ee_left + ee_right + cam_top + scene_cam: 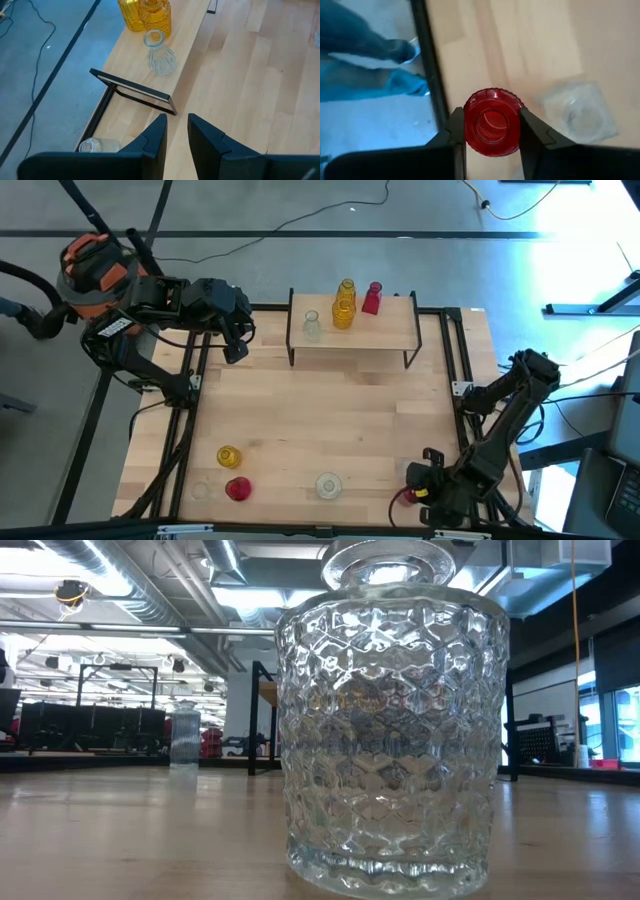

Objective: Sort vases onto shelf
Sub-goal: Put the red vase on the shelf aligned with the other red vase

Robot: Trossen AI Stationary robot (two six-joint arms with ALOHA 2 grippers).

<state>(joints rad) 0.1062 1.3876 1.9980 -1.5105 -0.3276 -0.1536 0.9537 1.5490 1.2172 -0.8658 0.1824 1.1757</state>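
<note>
The shelf [385, 338] stands at the table's far middle on black legs. It carries a clear vase [312, 325], yellow vases [343, 307] and a red vase [372, 298], all upright. My left gripper [176, 131] hovers by the shelf's left end, narrowly open with nothing in it. My right gripper [492, 131] is at the near right corner, shut on a red vase [492, 122]. A yellow vase [228, 456], a red vase [238, 488] and clear vases [328, 485] stand along the near edge. My right gripper pinches the red vase between its two fingers, one on each side of the round ribbed body [470, 126]. The fingers come steeply from above. The vase is upright with its mouth up; its foot is hidden, so whether it is on the table cannot be told.
A clear glass piece [580, 112] sits on the table right beside the held red vase. Another clear one [100, 145] shows below my left fingers by the shelf's left leg. The low view is filled by a clear patterned vase [390, 730]. The table's middle [340, 420] is bare wood.
</note>
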